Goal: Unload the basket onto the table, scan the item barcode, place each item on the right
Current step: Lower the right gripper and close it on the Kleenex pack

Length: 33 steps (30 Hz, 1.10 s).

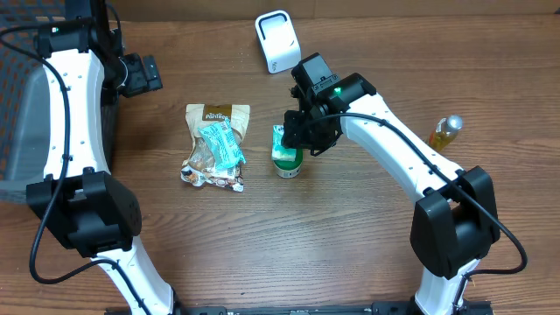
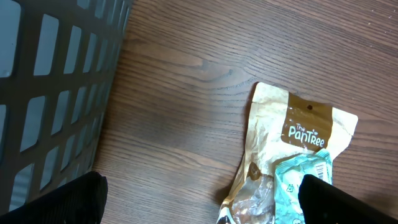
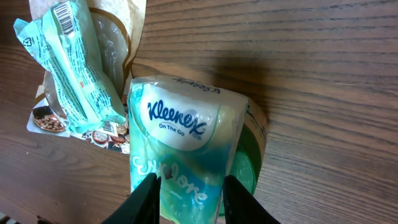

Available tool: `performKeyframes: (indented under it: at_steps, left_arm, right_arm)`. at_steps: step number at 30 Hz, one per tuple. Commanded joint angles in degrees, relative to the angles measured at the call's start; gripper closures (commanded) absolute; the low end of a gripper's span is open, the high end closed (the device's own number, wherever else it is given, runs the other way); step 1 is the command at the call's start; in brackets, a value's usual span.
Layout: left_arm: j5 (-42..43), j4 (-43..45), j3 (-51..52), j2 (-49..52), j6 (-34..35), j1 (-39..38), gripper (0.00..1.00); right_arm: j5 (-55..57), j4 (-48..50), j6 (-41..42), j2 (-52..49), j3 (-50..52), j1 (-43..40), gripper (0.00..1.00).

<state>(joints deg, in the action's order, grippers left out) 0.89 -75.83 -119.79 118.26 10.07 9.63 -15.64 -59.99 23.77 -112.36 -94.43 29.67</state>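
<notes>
A teal Kleenex tissue pack (image 3: pixel 180 149) lies on top of a green round container (image 3: pixel 247 168) at mid-table, just right of a tan PanTree snack bag (image 1: pixel 214 149). My right gripper (image 3: pixel 189 180) is over the near end of the tissue pack (image 1: pixel 282 140), both black fingers above it. In the overhead view the right gripper (image 1: pixel 306 131) hangs directly over it. A white barcode scanner (image 1: pixel 276 41) stands at the back of the table. My left gripper (image 2: pixel 202 199) is wide open above bare wood, with its right finger left of the snack bag.
A teal wrapped packet (image 1: pixel 221 142) with a printed barcode lies on the snack bag. A grey slatted basket (image 1: pixel 22 131) stands at the far left, close to the left arm. A small yellow bottle (image 1: pixel 446 131) stands at the right.
</notes>
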Motion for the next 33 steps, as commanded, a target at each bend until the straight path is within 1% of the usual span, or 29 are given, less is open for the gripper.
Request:
performKeyframes:
  at_steps: [1,8,11,13,17,21,33]
  left_arm:
    - [0.2,0.0,-1.4,0.0,-1.1,0.1,0.0]
    - [0.2,0.0,-1.4,0.0,-1.1,0.1,0.01]
    - [0.2,0.0,-1.4,0.0,-1.1,0.1,0.0]
    - [0.2,0.0,-1.4,0.0,-1.1,0.1,0.0]
    - [0.2,0.0,-1.4,0.0,-1.1,0.1,0.0]
    - [0.2,0.0,-1.4,0.0,-1.1,0.1,0.0]
    - [0.2,0.0,-1.4,0.0,-1.1,0.1,0.01]
  right_arm:
    - [0.5,0.4,0.3,-1.7,0.3,0.4,0.7]
    - [0.6,0.5,0.3,-2.8,0.3,1.2,0.72]
    - [0.6,0.7,0.3,-2.8,0.3,1.2,0.76]
    - [0.6,0.8,0.3,-2.8,0.3,1.2,0.83]
    - [0.6,0.7,0.3,-2.8,0.3,1.2,0.84]
    - [0.6,0.7,0.3,-2.8,0.3,1.2,0.9]
    - [0.6,-0.3,0.3,-2.8,0.3,1.1,0.88]
